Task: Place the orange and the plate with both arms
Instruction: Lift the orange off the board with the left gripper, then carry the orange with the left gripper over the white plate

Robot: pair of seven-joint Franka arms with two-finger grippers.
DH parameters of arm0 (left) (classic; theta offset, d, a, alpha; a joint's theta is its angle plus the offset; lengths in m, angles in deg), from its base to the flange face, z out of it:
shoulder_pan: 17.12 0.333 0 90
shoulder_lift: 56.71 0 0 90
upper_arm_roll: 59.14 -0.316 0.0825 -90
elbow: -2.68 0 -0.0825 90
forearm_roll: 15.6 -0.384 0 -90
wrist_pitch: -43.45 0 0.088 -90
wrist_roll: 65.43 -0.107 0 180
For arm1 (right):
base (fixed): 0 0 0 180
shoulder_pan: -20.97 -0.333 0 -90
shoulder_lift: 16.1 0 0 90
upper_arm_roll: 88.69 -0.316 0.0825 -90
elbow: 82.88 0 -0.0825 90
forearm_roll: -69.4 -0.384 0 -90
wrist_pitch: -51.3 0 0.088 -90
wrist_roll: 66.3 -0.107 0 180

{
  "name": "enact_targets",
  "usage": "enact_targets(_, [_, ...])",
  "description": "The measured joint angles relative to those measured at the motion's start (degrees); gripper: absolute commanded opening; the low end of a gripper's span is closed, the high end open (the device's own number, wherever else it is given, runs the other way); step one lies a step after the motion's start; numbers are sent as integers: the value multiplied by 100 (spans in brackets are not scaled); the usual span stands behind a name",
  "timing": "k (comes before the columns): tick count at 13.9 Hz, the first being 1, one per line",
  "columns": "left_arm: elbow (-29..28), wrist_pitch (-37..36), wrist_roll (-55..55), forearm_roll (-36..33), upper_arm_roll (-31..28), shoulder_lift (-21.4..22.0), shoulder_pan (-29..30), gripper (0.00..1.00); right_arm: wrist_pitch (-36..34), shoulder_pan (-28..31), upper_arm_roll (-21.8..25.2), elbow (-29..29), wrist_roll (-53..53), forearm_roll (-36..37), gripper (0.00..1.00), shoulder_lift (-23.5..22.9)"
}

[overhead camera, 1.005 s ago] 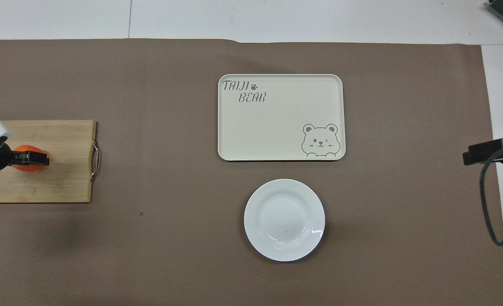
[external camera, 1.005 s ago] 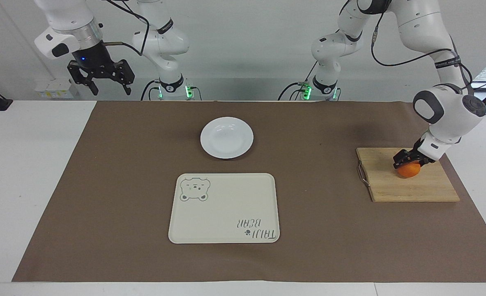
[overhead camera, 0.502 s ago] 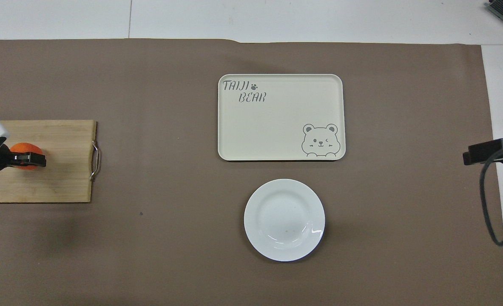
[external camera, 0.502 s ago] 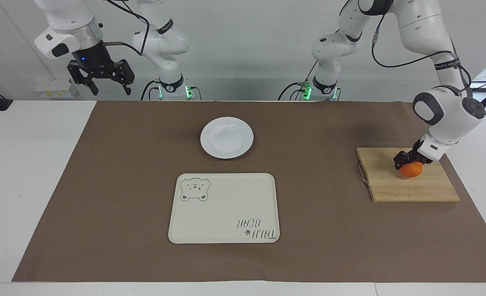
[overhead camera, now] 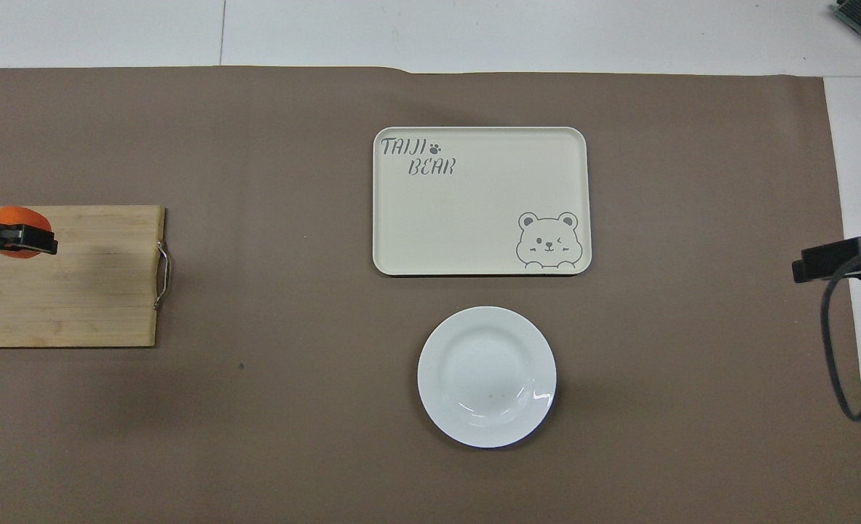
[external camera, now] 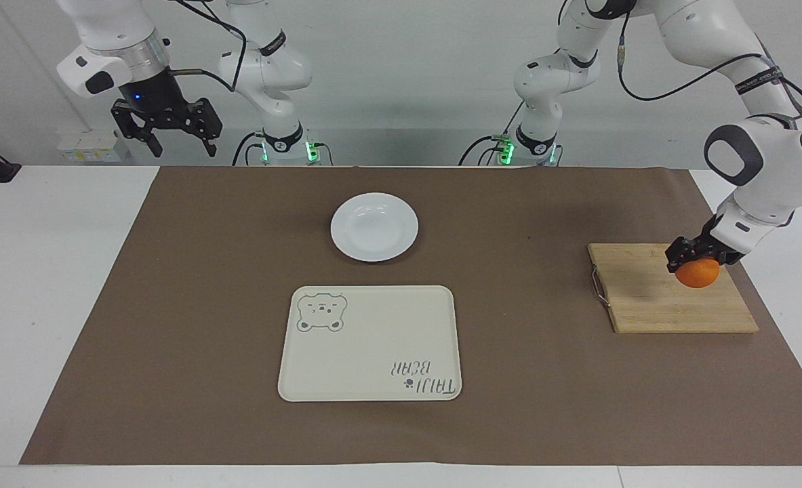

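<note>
The orange (external camera: 697, 272) hangs in my left gripper (external camera: 693, 256), which is shut on it from above and holds it just over the wooden cutting board (external camera: 665, 301). In the overhead view the orange (overhead camera: 9, 219) and the left gripper (overhead camera: 19, 239) show at the frame's edge. The white plate (external camera: 374, 226) lies on the brown mat at mid-table, nearer to the robots than the tray; it also shows in the overhead view (overhead camera: 487, 375). My right gripper (external camera: 167, 133) is open and waits high over the right arm's end of the table.
A cream rectangular tray (external camera: 370, 343) with a bear drawing lies farther from the robots than the plate; it also shows in the overhead view (overhead camera: 480, 201). The cutting board (overhead camera: 73, 291) has a metal handle (external camera: 597, 285) on its plate-facing end. A brown mat (external camera: 170, 305) covers the table.
My left gripper has lifted the orange off the cutting board and carried it toward the left arm's end of the table. The right arm, the plate and the tray have not moved.
</note>
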Motion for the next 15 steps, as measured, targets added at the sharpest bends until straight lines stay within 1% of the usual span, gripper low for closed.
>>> enact_targets(5, [57, -709, 355, 1, 0, 721, -402, 0, 0, 0, 0, 0, 0, 0, 100, 0])
enact_targets(7, [56, -952, 684, 1, 3, 919, -586, 0, 0, 0, 0, 0, 0, 0, 100, 0])
enact_targets(15, [9, -1025, 1644, 3, 18, 942, -1509, 0, 0, 0, 0, 0, 0, 0, 100, 0])
